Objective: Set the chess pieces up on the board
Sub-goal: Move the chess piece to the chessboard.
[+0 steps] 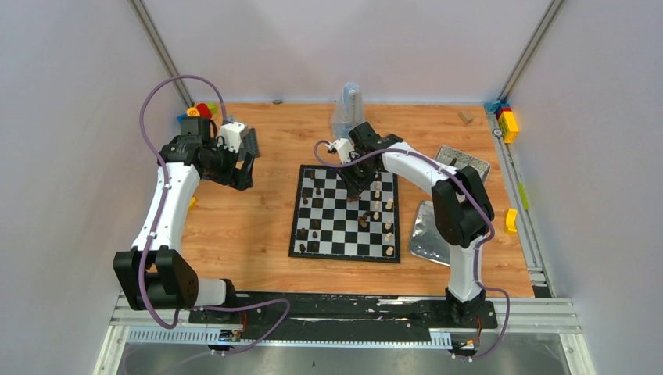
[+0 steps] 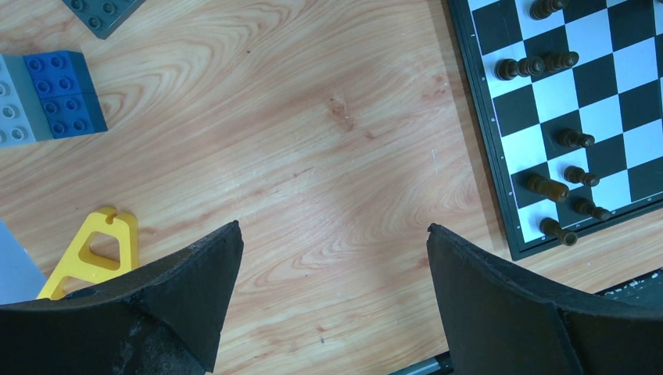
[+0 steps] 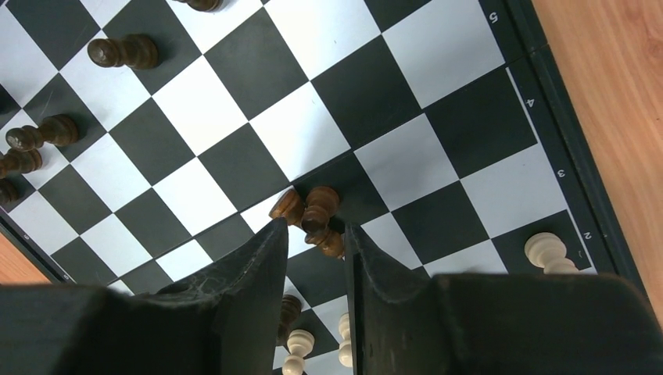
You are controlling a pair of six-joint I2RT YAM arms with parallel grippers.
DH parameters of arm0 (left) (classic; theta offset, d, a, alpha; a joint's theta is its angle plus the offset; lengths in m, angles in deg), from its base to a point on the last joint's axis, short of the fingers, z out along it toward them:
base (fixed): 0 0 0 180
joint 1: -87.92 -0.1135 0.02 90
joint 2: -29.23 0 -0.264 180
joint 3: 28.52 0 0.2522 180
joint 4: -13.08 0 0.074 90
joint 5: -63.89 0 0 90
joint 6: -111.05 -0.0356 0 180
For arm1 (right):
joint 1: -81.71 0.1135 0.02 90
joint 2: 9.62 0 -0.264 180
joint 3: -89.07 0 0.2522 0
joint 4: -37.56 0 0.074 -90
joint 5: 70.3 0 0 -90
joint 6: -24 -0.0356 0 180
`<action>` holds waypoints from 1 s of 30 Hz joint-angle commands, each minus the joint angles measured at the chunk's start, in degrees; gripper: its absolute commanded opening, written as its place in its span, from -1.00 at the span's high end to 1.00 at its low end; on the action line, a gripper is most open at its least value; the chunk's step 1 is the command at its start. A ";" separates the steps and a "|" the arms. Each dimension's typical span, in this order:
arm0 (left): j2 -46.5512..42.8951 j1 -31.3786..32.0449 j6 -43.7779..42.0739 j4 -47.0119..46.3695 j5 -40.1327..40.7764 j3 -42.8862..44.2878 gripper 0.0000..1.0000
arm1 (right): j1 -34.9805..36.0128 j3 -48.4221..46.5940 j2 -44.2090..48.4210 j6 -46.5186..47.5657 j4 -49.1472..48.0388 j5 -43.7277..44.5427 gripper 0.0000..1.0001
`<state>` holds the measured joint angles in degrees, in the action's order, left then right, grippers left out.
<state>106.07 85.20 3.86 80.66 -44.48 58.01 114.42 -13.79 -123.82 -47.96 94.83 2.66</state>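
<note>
The black and white board [image 1: 344, 250] lies mid-table. Dark pieces [image 1: 315, 233] stand along its left side and pale pieces [image 1: 388, 234] along its right. My right gripper [image 1: 356, 186] is low over the board's far middle. In the right wrist view it [image 3: 313, 226] is partly open and closing, with dark brown pieces just beyond its fingertips, on the board [image 3: 438, 156]. A pale piece [image 3: 545, 250] stands near the edge. My left gripper [image 1: 232, 170] hangs open and empty [image 2: 332, 228] over bare wood left of the board [image 2: 618, 78] and its dark pieces [image 2: 547, 187].
Two silver trays [image 1: 463, 162] [image 1: 430, 230] lie right of the board. A clear container [image 1: 346, 113] stands behind it. Coloured blocks [image 1: 199, 111] sit far left, yellow ones [image 1: 510, 125] on the right rail. A blue brick [image 2: 62, 94], a yellow part [image 2: 94, 250] and a grey baseplate [image 2: 102, 12] lie near my left gripper.
</note>
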 commanded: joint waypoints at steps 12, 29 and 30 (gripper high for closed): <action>0.01 -0.51 0.03 -0.86 -0.37 0.77 -0.91 | 0.07 -4.42 -1.56 -0.55 -1.19 -2.62 0.75; 0.07 -0.58 -0.03 -0.98 -0.29 0.71 -0.91 | 0.83 -3.82 -0.04 -0.16 -1.26 0.24 0.47; 0.07 -0.61 -0.06 -1.00 -0.34 0.60 -0.91 | 0.86 -3.54 -0.04 -0.12 -1.45 0.59 0.45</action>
<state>106.16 85.20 3.86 80.66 -44.44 58.03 114.97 -17.14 -124.95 -48.11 94.96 0.87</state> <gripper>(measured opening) 0.954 0.254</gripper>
